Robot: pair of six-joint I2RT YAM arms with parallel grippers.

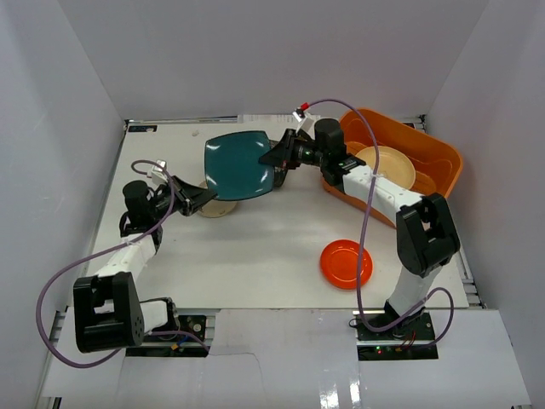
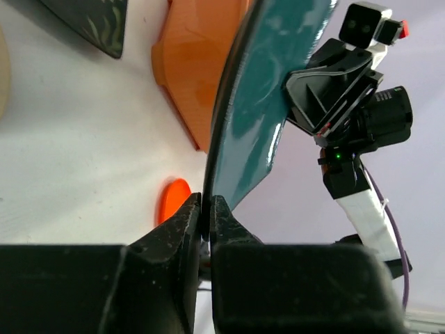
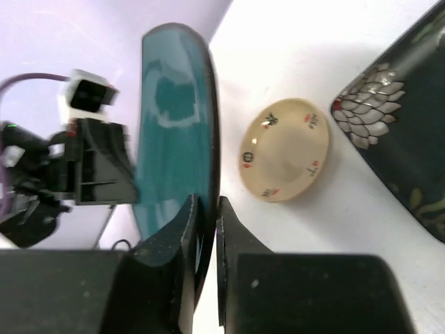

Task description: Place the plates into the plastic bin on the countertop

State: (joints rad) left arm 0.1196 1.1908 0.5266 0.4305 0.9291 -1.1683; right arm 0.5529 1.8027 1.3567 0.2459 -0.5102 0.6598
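Left gripper [image 1: 207, 195] and right gripper [image 1: 271, 158] face each other, both pinched narrow.

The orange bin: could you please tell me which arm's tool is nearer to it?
Right. The right tool grips the teal plate by the edge facing the orange bin; the left tool holds the plate's opposite edge, farther from it.

The square plate [image 1: 239, 164] sits between left claw [image 1: 204, 194] and right claw [image 1: 274, 158], left of the bin [image 1: 447, 152] holding a round plate [image 1: 387, 166].
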